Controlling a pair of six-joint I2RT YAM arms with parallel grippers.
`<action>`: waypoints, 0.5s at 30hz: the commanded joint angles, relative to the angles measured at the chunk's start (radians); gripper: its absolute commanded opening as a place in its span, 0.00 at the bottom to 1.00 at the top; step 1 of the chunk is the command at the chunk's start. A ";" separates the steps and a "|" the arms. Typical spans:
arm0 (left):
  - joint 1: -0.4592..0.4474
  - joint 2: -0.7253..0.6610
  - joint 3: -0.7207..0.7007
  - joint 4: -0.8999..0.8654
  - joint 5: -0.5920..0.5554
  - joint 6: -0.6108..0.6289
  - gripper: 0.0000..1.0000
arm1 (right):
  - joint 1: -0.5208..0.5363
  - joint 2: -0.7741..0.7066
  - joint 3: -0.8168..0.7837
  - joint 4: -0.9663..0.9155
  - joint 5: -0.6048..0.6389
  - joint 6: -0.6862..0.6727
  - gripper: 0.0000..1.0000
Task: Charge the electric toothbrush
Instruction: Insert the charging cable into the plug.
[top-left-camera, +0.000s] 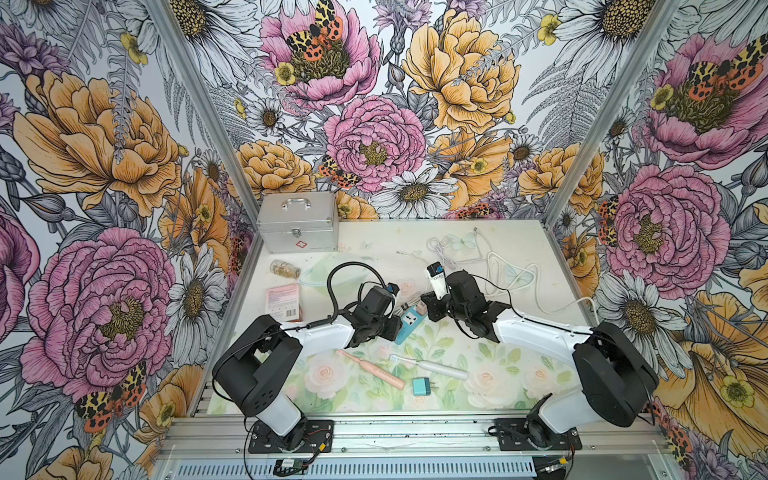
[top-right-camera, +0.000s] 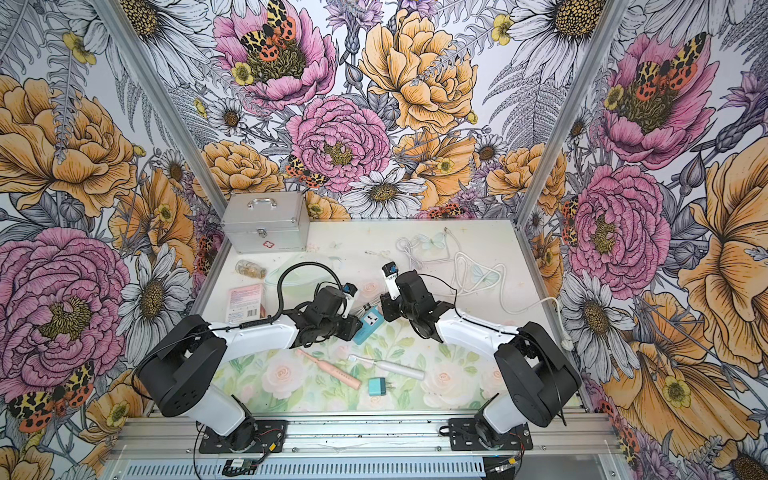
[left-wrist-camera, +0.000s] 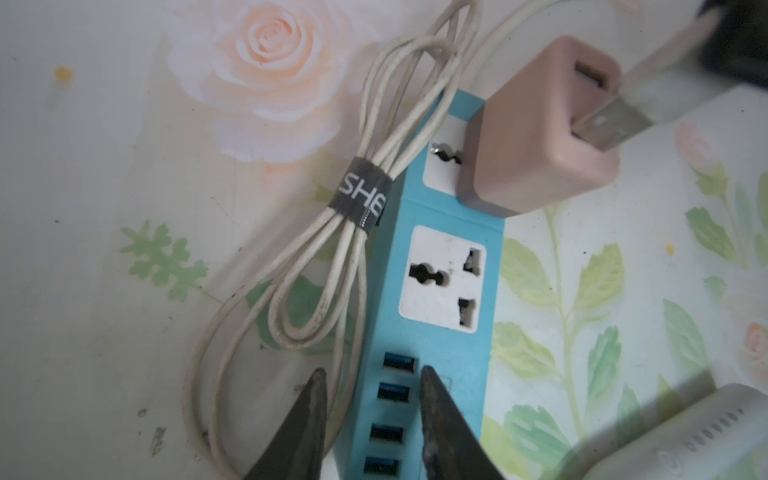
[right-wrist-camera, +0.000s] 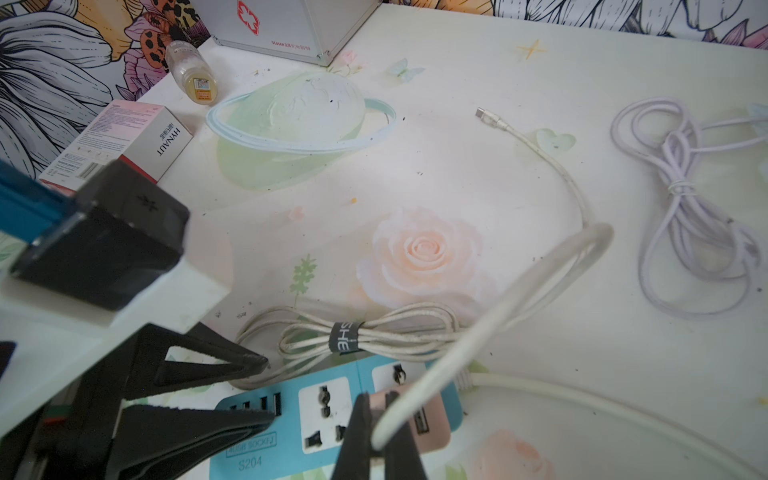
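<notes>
Where things lay around the arms: a silver first-aid case (top-left-camera: 297, 226) stood at the back left; a small bottle (top-left-camera: 285, 269) lay on its side near it; a pink carton (top-left-camera: 282, 301) lay just in front of the bottle; a coiled lilac cable (right-wrist-camera: 685, 208) lay loose at the back right
Toothbrushes: a pink electric toothbrush (top-left-camera: 370, 369) and a white electric toothbrush (top-left-camera: 432, 366) lay flat on the floral mat near the front, between the two arm bases; neither was touched; a teal plug adapter (top-left-camera: 420, 386) lay just beside them
Power strip: the blue power strip (left-wrist-camera: 440, 214) lay mid-table between both wrists; a pink USB charger (left-wrist-camera: 540, 137) sat plugged into its end socket
In the way: a strapped white cord bundle (left-wrist-camera: 361, 199) lay against the strip's side, under the left jaws; in both top views the wrists covered much of the strip
Left gripper: the left gripper (left-wrist-camera: 372, 419) was partly spread at the strip's USB-port end; one of its fingers (left-wrist-camera: 436, 415) was over the strip's top face, the other beside its edge above the cord; it clamped nothing
Right gripper: the right gripper (right-wrist-camera: 380, 440) was pressed together, pinching a white USB cable (right-wrist-camera: 519, 291); the cable's metal plug met the charger's port face; whether it was seated I could not tell
</notes>
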 joint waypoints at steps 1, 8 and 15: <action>-0.010 0.012 -0.013 -0.053 -0.070 -0.028 0.37 | 0.003 0.014 -0.021 -0.042 0.040 -0.072 0.00; -0.012 0.007 -0.026 -0.095 -0.115 -0.068 0.36 | 0.012 0.001 -0.042 -0.076 0.025 -0.183 0.00; -0.018 0.004 -0.026 -0.098 -0.119 -0.082 0.35 | 0.009 0.009 -0.036 -0.104 -0.014 -0.253 0.00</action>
